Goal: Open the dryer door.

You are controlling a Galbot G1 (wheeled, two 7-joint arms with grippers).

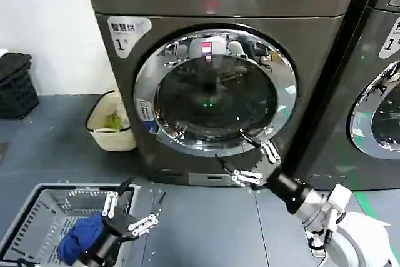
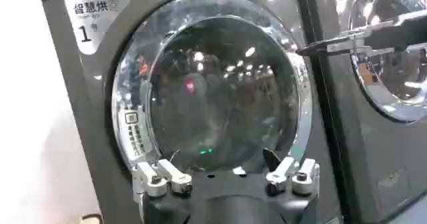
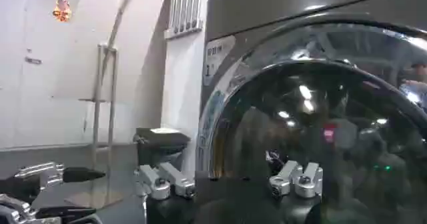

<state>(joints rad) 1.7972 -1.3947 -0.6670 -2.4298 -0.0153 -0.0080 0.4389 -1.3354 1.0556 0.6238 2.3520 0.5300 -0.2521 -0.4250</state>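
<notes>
At the lower right rim of the shut dryer door (image 1: 215, 92) we see our right end effector (image 1: 256, 164) spread wide, holding nothing. Our left end effector (image 1: 128, 212), also wide, hovers over a grey basket (image 1: 37, 217); its wrist view faces the whole door (image 2: 213, 85).

White wall (image 1: 44, 29), grey floor (image 1: 56, 154), black crate (image 1: 15, 85)

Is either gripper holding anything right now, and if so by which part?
Nothing is held. The right gripper is open just off the lower right chrome ring of the dryer door; the left gripper is open above the basket.
</notes>
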